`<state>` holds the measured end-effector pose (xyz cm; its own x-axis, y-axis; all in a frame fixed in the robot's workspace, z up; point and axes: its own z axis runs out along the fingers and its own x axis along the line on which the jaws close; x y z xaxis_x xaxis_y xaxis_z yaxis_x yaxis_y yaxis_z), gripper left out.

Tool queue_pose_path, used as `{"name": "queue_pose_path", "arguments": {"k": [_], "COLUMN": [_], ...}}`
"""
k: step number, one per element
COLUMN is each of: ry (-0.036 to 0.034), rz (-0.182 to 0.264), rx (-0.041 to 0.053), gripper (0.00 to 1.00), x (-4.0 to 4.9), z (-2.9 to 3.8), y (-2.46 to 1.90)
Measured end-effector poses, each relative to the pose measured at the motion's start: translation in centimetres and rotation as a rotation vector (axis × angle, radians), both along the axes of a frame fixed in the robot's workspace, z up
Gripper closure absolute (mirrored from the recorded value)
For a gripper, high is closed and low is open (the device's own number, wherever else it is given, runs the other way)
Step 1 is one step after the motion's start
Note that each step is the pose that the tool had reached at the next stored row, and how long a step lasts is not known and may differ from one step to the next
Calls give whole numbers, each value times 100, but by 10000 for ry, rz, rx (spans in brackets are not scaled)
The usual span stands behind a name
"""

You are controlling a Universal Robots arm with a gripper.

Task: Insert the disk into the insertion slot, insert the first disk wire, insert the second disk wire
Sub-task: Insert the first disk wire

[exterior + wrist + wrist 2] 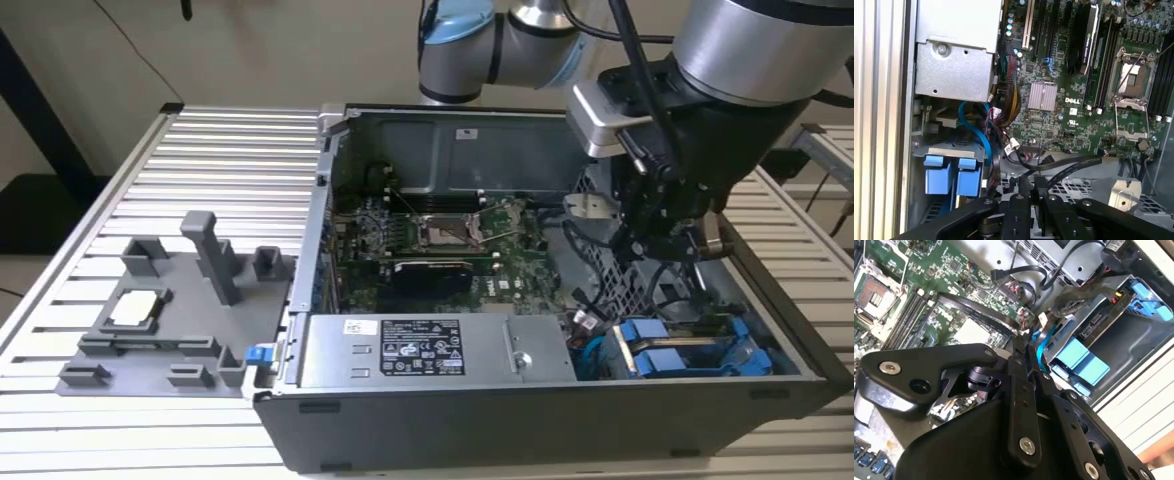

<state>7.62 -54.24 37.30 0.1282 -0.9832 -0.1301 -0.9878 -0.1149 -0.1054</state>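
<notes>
The disk's blue carrier tabs (681, 352) (1079, 360) (951, 175) stick out of the insertion slot (781, 345), a grey metal bay in the case corner at the exterior view's right. The drive body is mostly hidden in the bay. My gripper (663, 250) (1029, 352) (1031, 185) hangs inside the case just above and behind the bay. Its fingers are pressed close on the end of a flat black disk wire (979, 312) (1069, 167) that runs off across the motherboard. A blue disk wire (979, 135) (1040, 345) curves down beside the tabs, next to the fingertips.
The silver labelled power-supply box (427, 350) lies along the case front, beside the bay. The green motherboard (441, 235) covers part of the case floor. Loose cable bundles (1004, 107) crowd the bay's side. A grey fixture plate (174, 300) stands on the slatted table at the exterior view's left.
</notes>
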Motion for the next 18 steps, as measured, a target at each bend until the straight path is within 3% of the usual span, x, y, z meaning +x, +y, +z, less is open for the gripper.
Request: {"name": "queue_pose_path", "arguments": {"k": [5,11,14,18], "ry": [135,352,530,844], "rz": [1,0,0,0], "rx": [-21,-77,-126,-214], "gripper": [84,84,84,84], "x": [69,156,231,358], "z": [0,-1,-3,-6], "y": [-125,-246,-285,-320]}}
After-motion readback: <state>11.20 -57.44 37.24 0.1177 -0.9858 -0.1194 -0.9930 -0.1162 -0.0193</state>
